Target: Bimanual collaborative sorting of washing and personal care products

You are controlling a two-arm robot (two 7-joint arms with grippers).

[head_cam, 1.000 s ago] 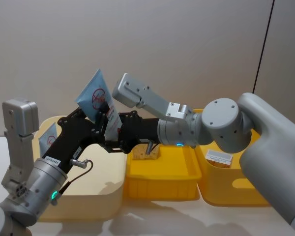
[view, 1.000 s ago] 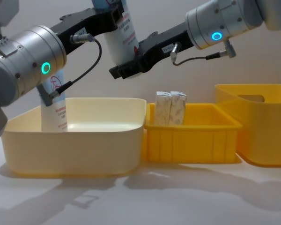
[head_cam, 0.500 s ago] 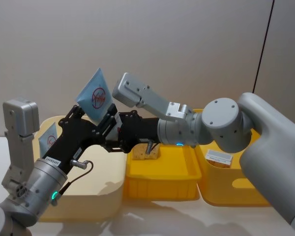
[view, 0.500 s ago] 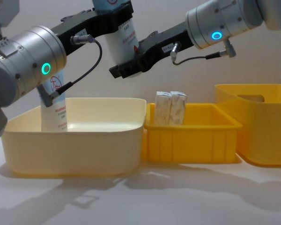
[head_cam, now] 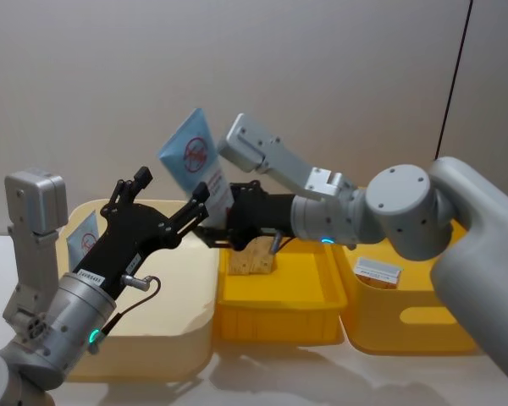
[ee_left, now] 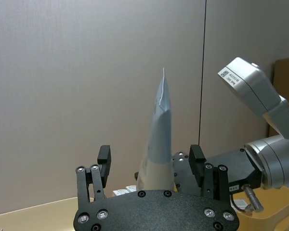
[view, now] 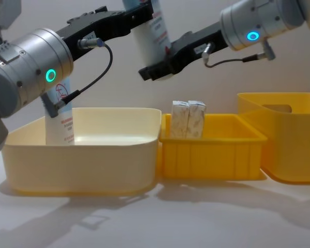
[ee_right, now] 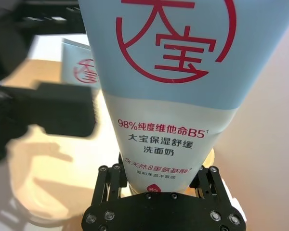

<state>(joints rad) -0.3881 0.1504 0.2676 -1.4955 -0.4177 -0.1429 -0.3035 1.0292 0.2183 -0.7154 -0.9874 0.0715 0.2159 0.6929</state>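
A tube (head_cam: 201,162) is held upright above the tubs by its lower end in the right gripper's (head_cam: 224,227) jaws, the left gripper (head_cam: 165,205) spread wide beside it; snagging there risks a drop.

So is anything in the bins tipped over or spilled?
Nothing looks spilled. One squeeze tube stands in the cream tub, leaning slightly. Two small cartons stand upright in the yellow bin. Another tube is up in the air, tilted, gripped by the right gripper; the left gripper is open beside it.
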